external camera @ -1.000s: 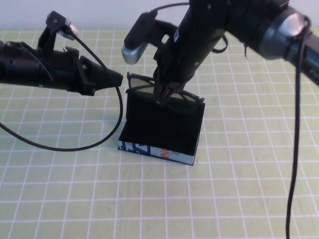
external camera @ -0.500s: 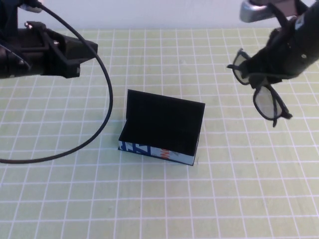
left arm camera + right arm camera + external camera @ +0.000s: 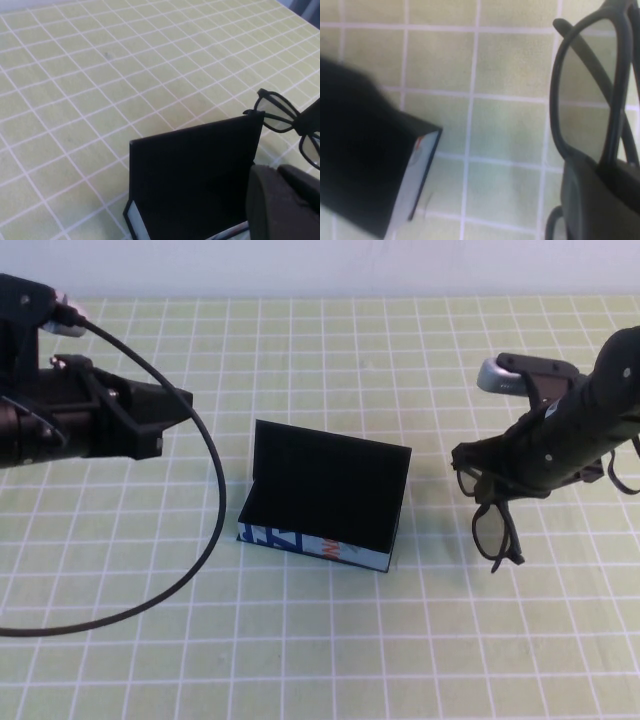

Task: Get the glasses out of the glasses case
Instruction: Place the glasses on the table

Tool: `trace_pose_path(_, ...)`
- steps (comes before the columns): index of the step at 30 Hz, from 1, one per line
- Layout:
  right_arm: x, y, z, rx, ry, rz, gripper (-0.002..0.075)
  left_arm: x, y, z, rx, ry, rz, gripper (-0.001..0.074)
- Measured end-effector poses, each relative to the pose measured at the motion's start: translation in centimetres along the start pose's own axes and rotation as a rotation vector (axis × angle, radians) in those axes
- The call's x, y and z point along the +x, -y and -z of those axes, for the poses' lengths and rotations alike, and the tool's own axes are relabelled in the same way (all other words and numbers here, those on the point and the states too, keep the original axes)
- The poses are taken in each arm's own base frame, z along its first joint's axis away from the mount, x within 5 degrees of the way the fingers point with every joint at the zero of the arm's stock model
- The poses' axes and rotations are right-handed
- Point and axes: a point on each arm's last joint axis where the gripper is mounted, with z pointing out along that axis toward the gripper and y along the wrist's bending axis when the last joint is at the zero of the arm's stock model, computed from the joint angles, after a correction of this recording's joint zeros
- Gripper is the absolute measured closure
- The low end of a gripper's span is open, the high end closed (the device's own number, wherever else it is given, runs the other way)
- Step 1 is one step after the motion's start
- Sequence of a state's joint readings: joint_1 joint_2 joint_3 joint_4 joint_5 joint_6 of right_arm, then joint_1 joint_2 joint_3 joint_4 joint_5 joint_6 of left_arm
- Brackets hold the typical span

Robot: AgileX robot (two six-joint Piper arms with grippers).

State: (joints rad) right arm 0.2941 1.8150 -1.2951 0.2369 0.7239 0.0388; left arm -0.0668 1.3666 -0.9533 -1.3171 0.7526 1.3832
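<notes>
Left gripper (image 3: 170,410), off to the case's left, shut and empty. Right gripper (image 3: 490,475) pinching the glasses (image 3: 495,530), black frames, see-through dark lenses, hanging right of the glasses case (image 3: 325,502). Case open, lid up, black inside, blue and white side.

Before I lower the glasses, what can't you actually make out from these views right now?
- Right gripper fingers: high view, hidden under the arm and the glasses; it is shut on them.
- Case floor: all views, black in shadow.
- Glasses' far lens: right wrist view, cut off by the edge.
</notes>
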Motion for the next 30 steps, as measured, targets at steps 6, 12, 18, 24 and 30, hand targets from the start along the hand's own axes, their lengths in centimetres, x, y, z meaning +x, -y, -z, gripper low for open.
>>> trace_pose_path(6, 0.2, 0.6, -2.8, 0.003, -0.046, -0.035, 0.0684, 0.4, 0.1, 0.0, 0.004, -0.009, 0.007, 0.0739)
trace_pose_path(12, 0.3, 0.7, -3.1, 0.004, -0.052, -0.038, 0.0489, 0.4, 0.2, 0.1, 0.006, -0.009, 0.007, 0.0739)
trace_pose_path(18, 0.5, 0.6, -2.2, 0.016, -0.073, -0.016, 0.0415, 0.3, 0.0, 0.1, -0.014, 0.002, -0.009, 0.0739)
trace_pose_path(24, 0.9, -0.6, 3.1, -0.006, -0.056, 0.021, 0.0522, -0.6, 0.0, 0.4, -0.042, 0.060, 0.005, 0.0739)
trace_pose_path(30, 4.2, -1.3, 10.4, -0.013, -0.044, 0.078, 0.0694, -1.1, 2.2, 3.6, -0.109, 0.153, -0.037, 0.0739)
